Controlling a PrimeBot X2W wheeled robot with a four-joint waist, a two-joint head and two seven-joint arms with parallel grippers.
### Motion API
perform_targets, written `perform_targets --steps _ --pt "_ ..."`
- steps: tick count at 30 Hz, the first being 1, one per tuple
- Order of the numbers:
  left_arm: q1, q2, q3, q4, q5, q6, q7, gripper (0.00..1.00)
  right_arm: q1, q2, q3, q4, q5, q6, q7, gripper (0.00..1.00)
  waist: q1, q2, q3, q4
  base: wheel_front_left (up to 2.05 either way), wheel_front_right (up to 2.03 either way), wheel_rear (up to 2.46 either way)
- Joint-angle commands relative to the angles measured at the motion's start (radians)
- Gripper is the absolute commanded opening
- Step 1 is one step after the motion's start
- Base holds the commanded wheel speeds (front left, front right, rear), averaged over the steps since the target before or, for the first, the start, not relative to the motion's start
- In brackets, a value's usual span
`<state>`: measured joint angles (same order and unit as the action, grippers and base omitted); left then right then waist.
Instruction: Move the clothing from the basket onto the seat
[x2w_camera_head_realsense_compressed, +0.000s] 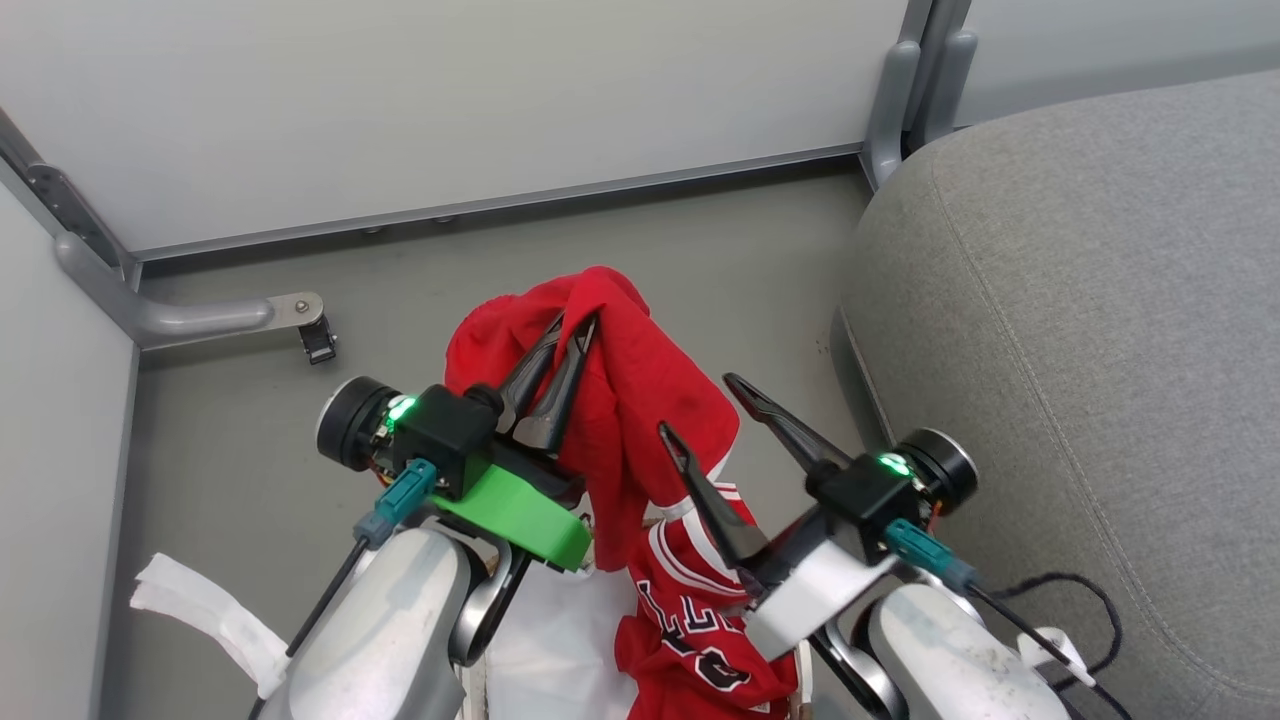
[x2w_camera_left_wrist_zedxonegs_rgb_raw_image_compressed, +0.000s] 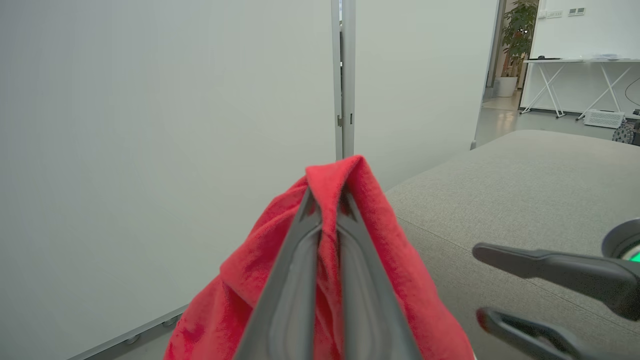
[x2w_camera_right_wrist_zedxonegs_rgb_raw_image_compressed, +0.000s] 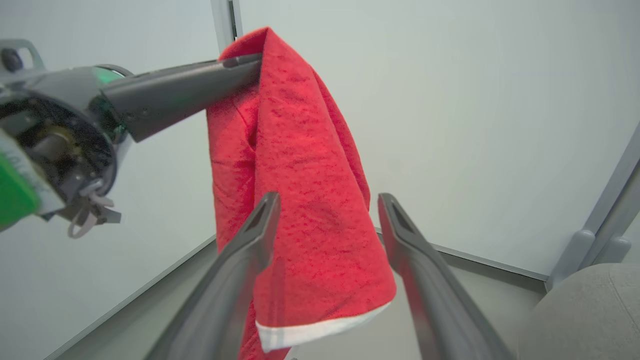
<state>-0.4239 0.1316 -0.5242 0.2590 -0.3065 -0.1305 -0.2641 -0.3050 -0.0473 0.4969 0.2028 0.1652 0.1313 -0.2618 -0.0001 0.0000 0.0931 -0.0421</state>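
Left pincer (x2w_camera_head_realsense_compressed: 577, 322): pressed together on a fold of the red jersey (x2w_camera_head_realsense_compressed: 640, 400), close to the top of the bunch.
Right pincer (x2w_camera_head_realsense_compressed: 698, 403): spread wide and holding nothing. In its own wrist view its fingers stand on either side of the hanging cloth; I cannot tell whether they touch it.
Jersey: raised and draped from the left fingers. Its lettered lower end hangs between the two forearms, beside a white sheet (x2w_camera_head_realsense_compressed: 550, 640).
Done: the jersey is gripped and lifted. The basket is hidden under the arms, so I cannot tell whether the cloth is clear of it.
Left to do: carry the jersey right, over the grey seat (x2w_camera_head_realsense_compressed: 1080, 300), and release it; none of it lies there yet.
Arm pose: the left forearm comes up from near left, fingers pointing far and upward. The right forearm comes from near right, fingers angled far-left toward the cloth, just left of the seat's edge.
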Motion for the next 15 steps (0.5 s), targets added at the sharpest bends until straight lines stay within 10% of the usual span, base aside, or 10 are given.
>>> perform_targets --steps 1,11,12,13,14,15 --pt "0.012 -0.005 -0.002 -0.008 -0.005 0.000 0.000 0.00 -0.036 -0.007 0.032 0.020 -0.015 -0.001 -0.005 1.00 0.0001 0.0000 0.002 0.003 0.00 0.00 0.00" --pt "0.016 -0.030 -0.078 -0.004 -0.034 0.000 0.000 0.00 -0.223 -0.005 0.173 0.246 0.005 -0.001 -0.005 1.00 0.0001 0.0000 0.008 0.052 0.00 0.00 0.00" --pt "0.015 -0.033 -0.087 -0.005 -0.039 0.000 0.000 0.00 -0.232 -0.005 0.179 0.262 0.019 -0.001 -0.005 0.92 0.0001 0.0000 0.008 0.058 0.00 0.00 0.00" --pt "0.015 -0.034 -0.093 -0.006 -0.041 0.000 0.000 0.00 -0.238 -0.006 0.180 0.273 0.029 -0.001 -0.005 0.28 0.0001 0.0000 0.009 0.063 0.00 0.00 0.00" --pt "0.013 -0.035 -0.099 -0.004 -0.042 0.000 0.000 0.00 -0.243 -0.006 0.187 0.285 0.047 -0.001 -0.005 0.00 0.0001 0.0000 0.010 0.068 0.00 0.00 0.00" --pt "0.013 -0.036 -0.099 -0.003 -0.045 0.000 0.000 0.00 -0.246 -0.005 0.190 0.286 0.069 -0.001 -0.005 0.00 0.0001 0.0000 0.009 0.072 0.00 0.00 0.00"
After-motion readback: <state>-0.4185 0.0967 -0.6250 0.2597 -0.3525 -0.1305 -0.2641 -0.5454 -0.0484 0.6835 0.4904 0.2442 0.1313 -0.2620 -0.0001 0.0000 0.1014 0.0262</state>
